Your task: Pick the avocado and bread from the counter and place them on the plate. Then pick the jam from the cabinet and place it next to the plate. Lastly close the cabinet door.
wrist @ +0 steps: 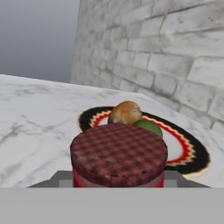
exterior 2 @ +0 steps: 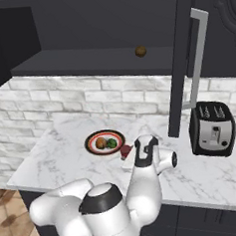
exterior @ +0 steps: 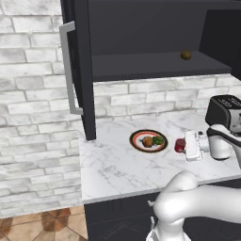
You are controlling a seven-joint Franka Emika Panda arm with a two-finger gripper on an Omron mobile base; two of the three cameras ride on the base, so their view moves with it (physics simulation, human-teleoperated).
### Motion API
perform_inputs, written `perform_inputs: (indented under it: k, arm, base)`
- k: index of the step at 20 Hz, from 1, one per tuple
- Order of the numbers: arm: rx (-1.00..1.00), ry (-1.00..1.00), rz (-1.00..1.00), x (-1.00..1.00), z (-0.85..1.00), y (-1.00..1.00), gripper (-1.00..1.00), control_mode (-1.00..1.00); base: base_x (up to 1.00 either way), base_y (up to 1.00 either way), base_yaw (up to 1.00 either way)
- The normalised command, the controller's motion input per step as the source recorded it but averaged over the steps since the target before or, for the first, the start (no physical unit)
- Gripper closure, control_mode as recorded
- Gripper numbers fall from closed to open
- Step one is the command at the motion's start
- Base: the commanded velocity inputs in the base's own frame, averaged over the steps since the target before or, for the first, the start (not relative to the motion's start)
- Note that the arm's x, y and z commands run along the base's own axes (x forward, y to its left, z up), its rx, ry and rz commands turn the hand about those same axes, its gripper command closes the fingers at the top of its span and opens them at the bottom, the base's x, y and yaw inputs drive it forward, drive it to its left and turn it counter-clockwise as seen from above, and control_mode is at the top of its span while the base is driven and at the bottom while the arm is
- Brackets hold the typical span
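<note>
Hand view: the jam (wrist: 118, 157) sits clamped between the gripper's (wrist: 118, 177) fingers, low over the counter (wrist: 39, 113). Just beyond the gripper lies the plate (wrist: 192, 151), with the bread (wrist: 125, 113) and avocado (wrist: 148, 127) on it. Above, the cabinet (exterior: 155, 66) stands open, with a brown ball (exterior: 186, 55) on its shelf.

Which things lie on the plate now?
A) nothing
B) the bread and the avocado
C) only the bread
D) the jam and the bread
B: the bread and the avocado sit side by side on the plate, while the jam is beside it.
</note>
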Motion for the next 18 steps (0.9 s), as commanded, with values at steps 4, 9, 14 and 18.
perform_inputs:
  k: [4, 9, 14, 18]
  arm:
    - [0.00, 0.00, -0.01, 0.31, -0.18, 0.00, 1.00, -1.00]
    - [0.00, 0.00, -0.02, 0.30, -0.19, 0.00, 1.00, -1.00]
    - [0.00, 0.00, -0.01, 0.23, -0.24, -0.04, 1.00, -1.00]
    - [0.00, 0.00, -0.01, 0.20, -0.24, -0.02, 1.00, -1.00]
  base:
    - [0.00, 0.00, 0.00]
    - [0.00, 0.00, 0.00]
    - [0.00, 0.00, 0.00]
    - [0.00, 0.00, 0.00]
